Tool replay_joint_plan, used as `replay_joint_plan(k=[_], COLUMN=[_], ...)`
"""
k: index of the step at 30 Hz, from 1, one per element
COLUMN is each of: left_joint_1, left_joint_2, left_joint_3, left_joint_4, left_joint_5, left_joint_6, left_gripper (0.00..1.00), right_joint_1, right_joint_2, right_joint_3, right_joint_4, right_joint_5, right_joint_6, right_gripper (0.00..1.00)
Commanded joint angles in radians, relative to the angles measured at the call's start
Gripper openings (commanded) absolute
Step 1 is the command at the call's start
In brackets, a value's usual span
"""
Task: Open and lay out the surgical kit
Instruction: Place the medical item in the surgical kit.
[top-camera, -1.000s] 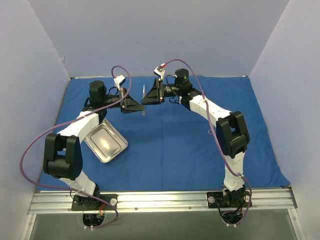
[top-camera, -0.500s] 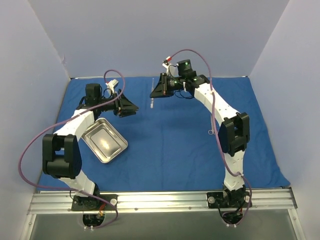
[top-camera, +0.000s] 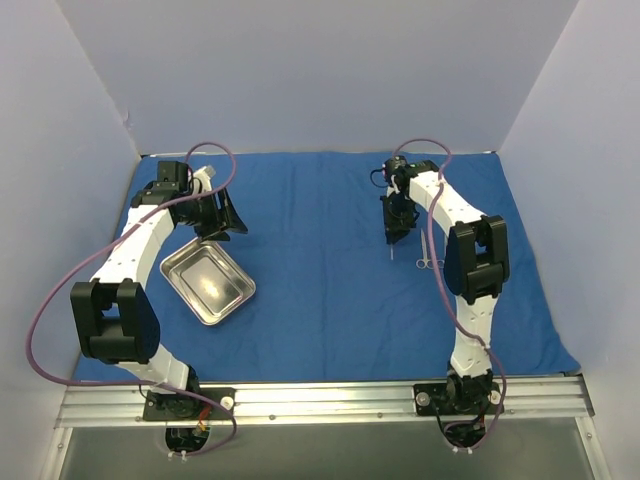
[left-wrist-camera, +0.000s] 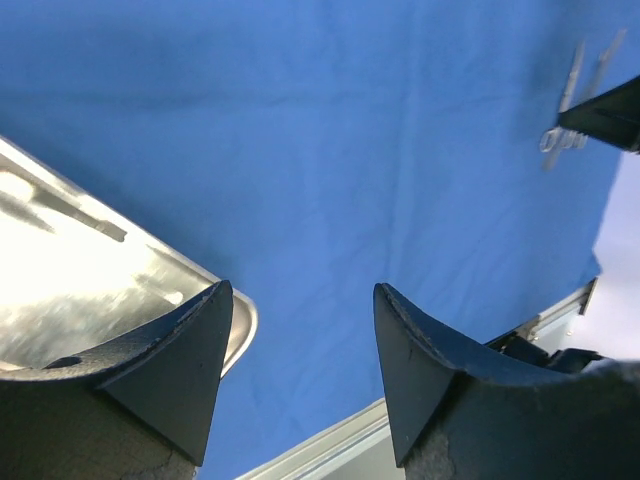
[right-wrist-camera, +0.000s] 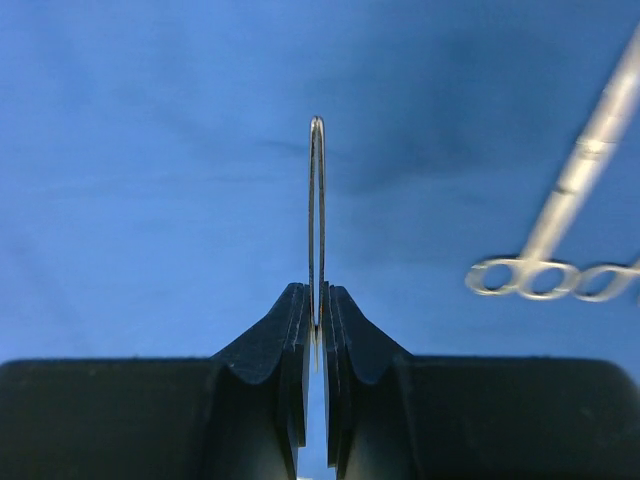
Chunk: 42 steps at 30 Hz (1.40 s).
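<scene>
Right gripper (right-wrist-camera: 317, 300) is clamped on a thin steel instrument (right-wrist-camera: 317, 190), held above the spread blue cloth (top-camera: 330, 310). A ring-handled instrument (right-wrist-camera: 585, 150) is laid just beside. Left gripper (left-wrist-camera: 303, 320) is held open at the steel tray (top-camera: 210, 288). Pale walls (top-camera: 300, 70) are seen behind.

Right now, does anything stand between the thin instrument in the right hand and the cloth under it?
Nothing visible does. The right hand is shut on the thin instrument, and the cloth beyond its tip is bare. The ring-handled instrument lies on the cloth off to the side, out of the path.
</scene>
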<state>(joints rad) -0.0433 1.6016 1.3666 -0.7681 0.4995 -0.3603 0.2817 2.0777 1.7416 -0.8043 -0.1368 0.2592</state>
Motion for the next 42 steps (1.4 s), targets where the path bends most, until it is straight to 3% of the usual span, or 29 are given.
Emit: replay_joint_plan(k=[1, 23, 28, 30, 37, 42], left_joint_1=[0.011, 0.039, 0.072, 0.080, 0.095, 0.097], left_joint_2=[-0.032, -0.002, 0.015, 0.015, 0.017, 0.037], left_joint_3=[-0.015, -0.027, -0.017, -0.015, -0.003, 0.006], left_joint_4=[-0.056, -0.092, -0.143, -0.157, -0.200, -0.260], left_joint_5=[-0.032, -0.070, -0.140, -0.182, -0.274, -0.387], left_joint_6=[0.040, -0.002, -0.031, -0.037, -0.074, -0.094], left_gripper=[0.67, 0.71, 0.79, 0.79, 0.79, 0.74], right_joint_1=[-0.012, -0.055, -0.055, -0.056, -0.056, -0.046], right_joint_2=[0.008, 0.073, 0.085, 0.090, 0.042, -0.033], right_joint_3=[-0.034, -0.085, -0.082, -0.080, -0.062, 0.048], right_joint_4=[-0.033, 0.039, 0.048, 0.048, 0.031, -0.026], right_joint_5=[0.127, 0.148, 0.147, 0.147, 0.121, 0.083], right_joint_6=[-0.050, -0.097, -0.092, -0.095, -0.104, -0.107], right_gripper=[0.00, 0.05, 0.22, 0.23, 0.38, 0.47])
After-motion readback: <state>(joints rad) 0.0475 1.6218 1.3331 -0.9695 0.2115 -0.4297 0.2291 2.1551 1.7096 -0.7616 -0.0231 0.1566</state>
